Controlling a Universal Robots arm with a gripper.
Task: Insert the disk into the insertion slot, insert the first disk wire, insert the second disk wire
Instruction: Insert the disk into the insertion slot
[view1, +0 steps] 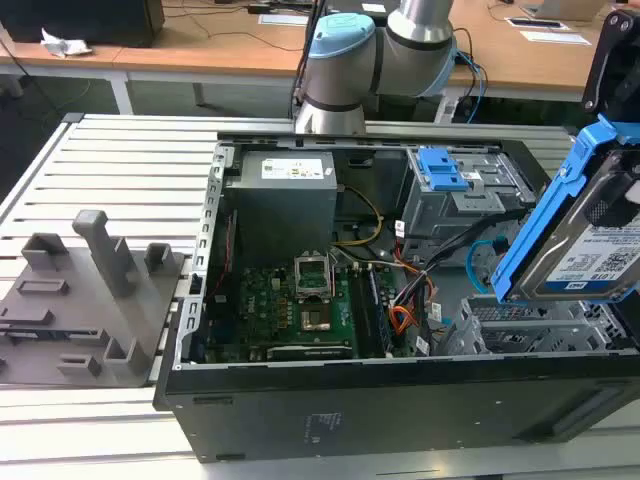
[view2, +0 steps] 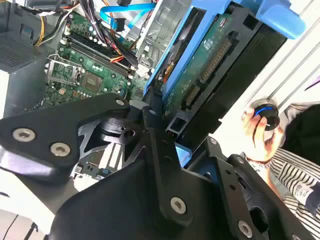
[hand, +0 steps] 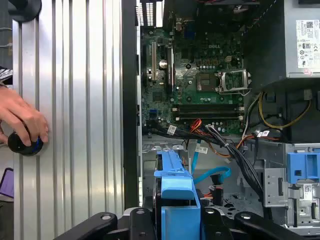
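Note:
The disk (view1: 590, 255), silver with a white label in a blue carrier, hangs tilted at the exterior view's right, just above the insertion slot (view1: 530, 325), a low perforated grey cage. My gripper (hand: 177, 220) is shut on the disk's carrier; in the second wrist view the black fingers (view2: 155, 125) clamp its edge and the disk's green circuit board (view2: 200, 65) shows. The first disk wire (hand: 197, 125), a red-orange-black bundle, lies inside the case beside the cage. The second disk wire (hand: 212, 175), a light-blue cable (view1: 480, 255), curves beside the slot.
The open computer case (view1: 300, 420) holds a motherboard (view1: 290, 300), a power supply (view1: 285, 195) and a taller grey bay with a blue latch (view1: 445, 170). A grey fixture (view1: 90, 300) sits on the slatted table. A person's hand (hand: 22, 120) rests on a black knob (hand: 22, 143).

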